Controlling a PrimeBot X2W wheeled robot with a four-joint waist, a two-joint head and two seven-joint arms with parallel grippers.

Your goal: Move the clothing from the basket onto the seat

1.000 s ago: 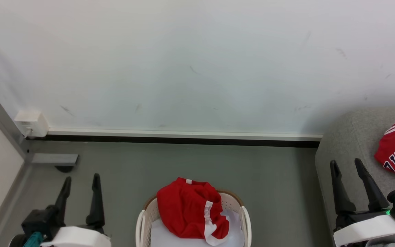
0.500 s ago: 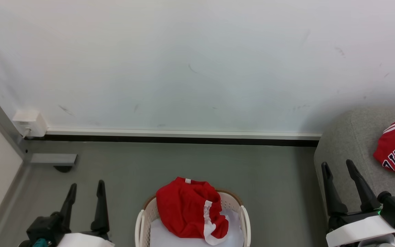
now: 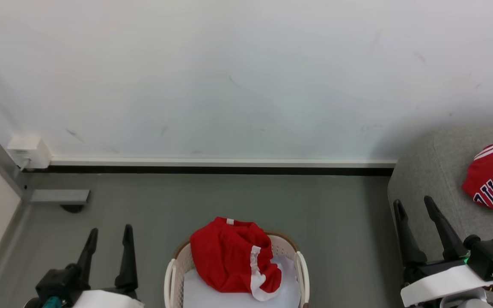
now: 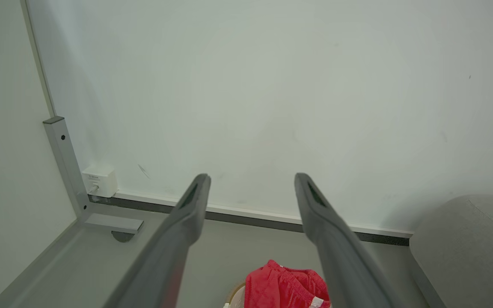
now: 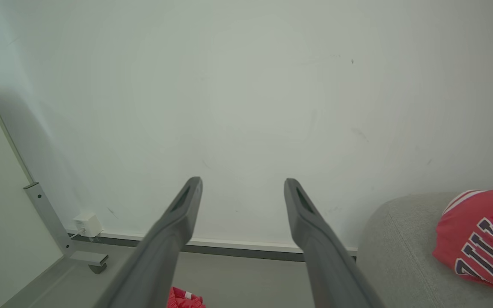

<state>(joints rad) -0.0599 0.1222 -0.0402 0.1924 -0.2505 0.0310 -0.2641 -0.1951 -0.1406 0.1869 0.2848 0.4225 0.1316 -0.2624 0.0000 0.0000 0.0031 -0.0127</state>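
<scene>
Left gripper, right gripper: both spread wide, empty. Crumpled red jersey with white panel heaped against far rim of oval white perforated plastic basket. Likely soft, light, floppy; pinch raised top fold.

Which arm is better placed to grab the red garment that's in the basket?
Probably the left. The left end effector is open, empty and nearer the red garment in the basket; the right end effector, also open, stands farther off by the seat.
</scene>
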